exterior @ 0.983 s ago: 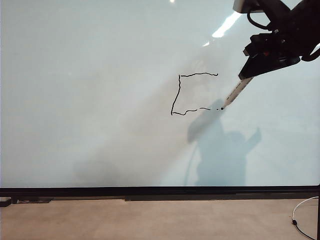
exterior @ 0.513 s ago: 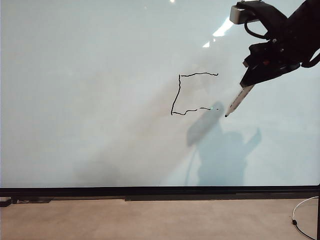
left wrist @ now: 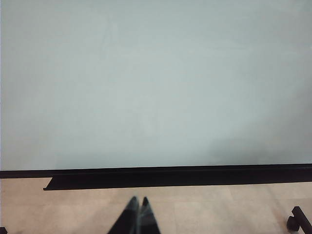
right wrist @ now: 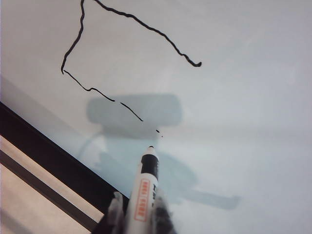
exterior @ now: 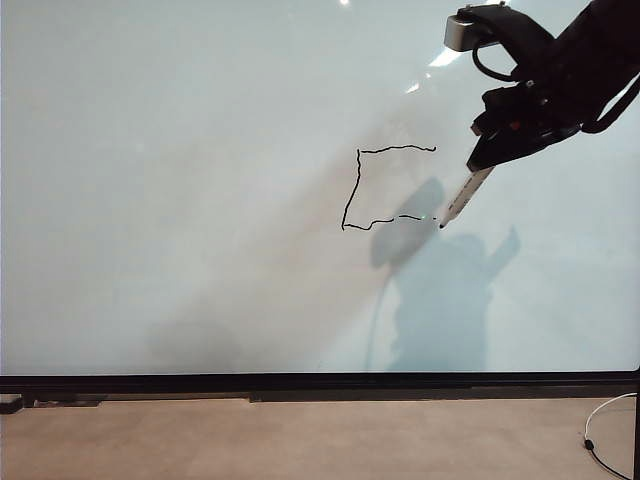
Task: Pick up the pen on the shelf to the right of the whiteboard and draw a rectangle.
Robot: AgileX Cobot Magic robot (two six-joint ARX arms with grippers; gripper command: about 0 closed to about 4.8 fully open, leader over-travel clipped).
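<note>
1. Look at the right gripper point(right wrist: 134, 214) first. Its jaws are squeezed tight on the pen point(right wrist: 142, 187), so the pen is off its shelf and in the robot's grip. You can see it up on the right side of the exterior view, in front of the whiteboard point(exterior: 180, 250).
2. The pen tip points at the board, just past the end of the broken bottom line. You cannot tell for sure if the tip is touching the board or hanging just off it.
3. Now check the rectangle point(exterior: 385, 190). The top side, the left side and most of the bottom side are drawn. The bottom side has gaps and ends in small dots.
4. The right side is not drawn yet. You likely need one more line, from the bottom corner up to the end of the top line.
5. The left gripper point(left wrist: 138, 217) sits low, near the board's black bottom edge. Its jaws are pressed together and hold nothing.
</note>
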